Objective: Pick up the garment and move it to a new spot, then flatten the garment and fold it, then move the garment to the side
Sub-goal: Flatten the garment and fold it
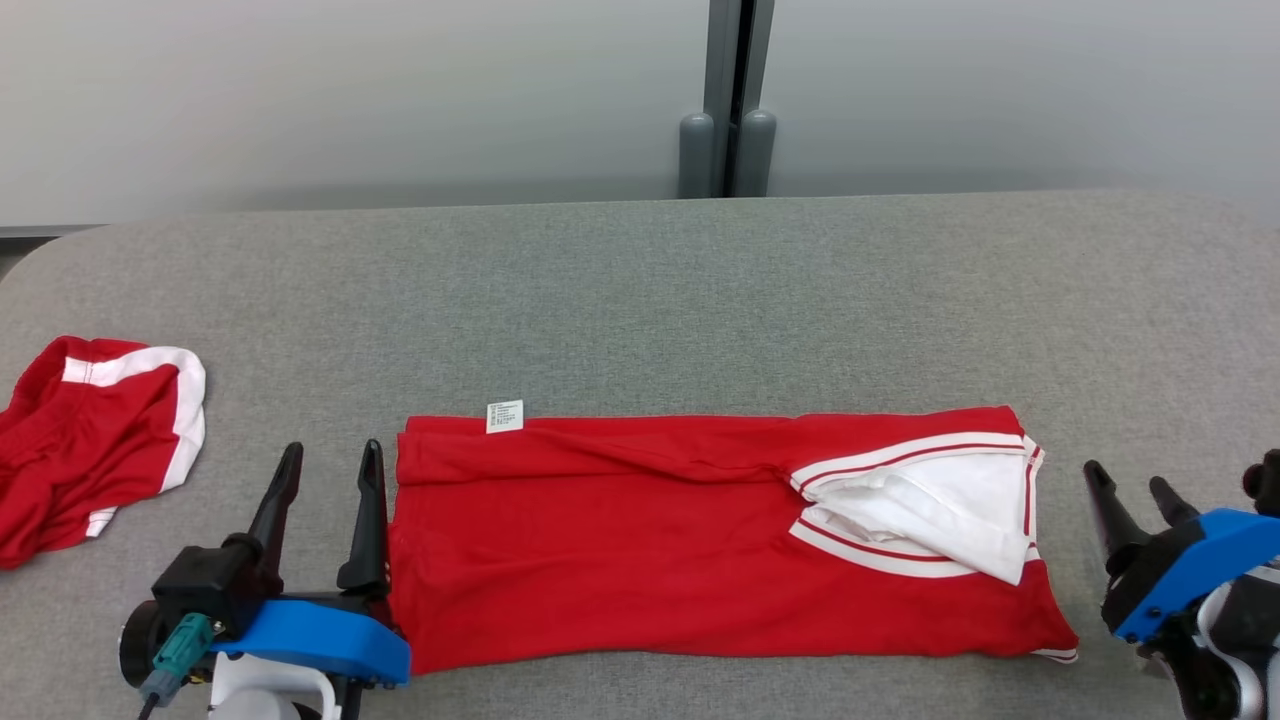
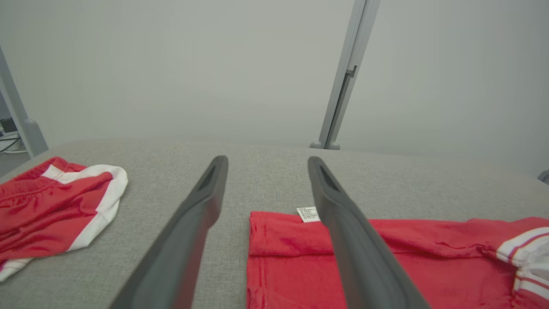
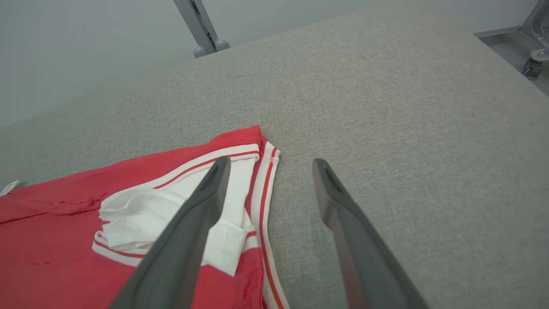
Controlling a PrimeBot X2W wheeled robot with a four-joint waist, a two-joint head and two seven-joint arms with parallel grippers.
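Head view: left gripper [image 1: 332,447] and right gripper [image 1: 1125,475] flank the garment [image 1: 650,540], jaws wide, empty; the next fold probably wants both ends pinched evenly.

A: Head?
B: High over the near edge of the table [image 1: 640,300], facing forward and down; takes in the whole shirt [image 1: 650,560], with the wall [image 1: 300,100] behind.
A: Left wrist?
B: Low, near the shirt's left end, facing across the table toward the wall. Shares the tag [image 2: 308,213], the shorts [image 2: 51,206] and the post [image 2: 343,86] with head.
A: Right wrist?
B: Just right of the white fold [image 3: 137,214], tilted down, facing the far edge. Shares fold and post with head, from much nearer.
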